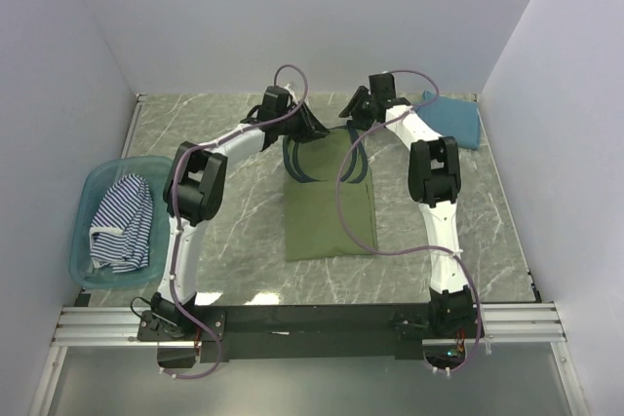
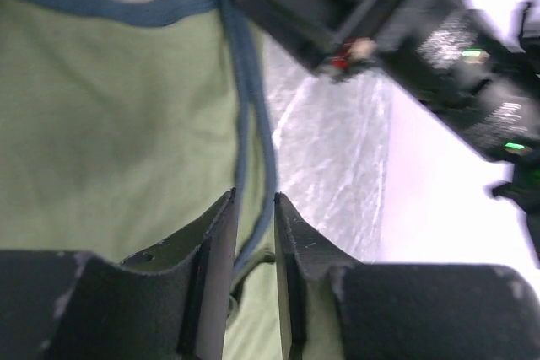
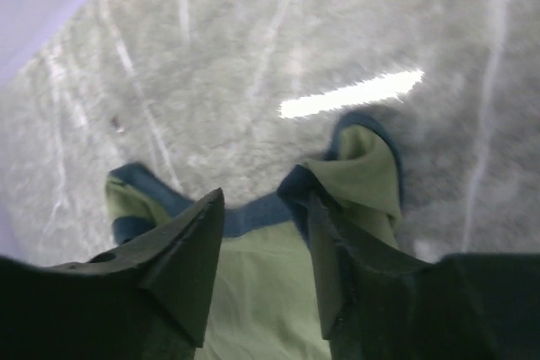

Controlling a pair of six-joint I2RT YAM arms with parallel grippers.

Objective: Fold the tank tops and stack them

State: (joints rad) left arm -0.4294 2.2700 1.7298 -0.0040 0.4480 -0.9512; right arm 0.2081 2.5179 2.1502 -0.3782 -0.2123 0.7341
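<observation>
- Left gripper (image 2: 255, 201) is hovering empty over the dark strap (image 2: 251, 115) at the far edge of the olive-green tank top (image 1: 330, 211), jaws narrow.
- Right gripper (image 3: 260, 196) is hovering over that same far edge, jaws apart, holding nothing.

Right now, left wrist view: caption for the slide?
Left gripper empty above the dark strap of the olive top, table and right arm beyond.

The right arm (image 1: 429, 168) is covering a corner of the teal-blue top (image 1: 456, 122) and the far edge of the olive-green top (image 1: 330, 207).
</observation>
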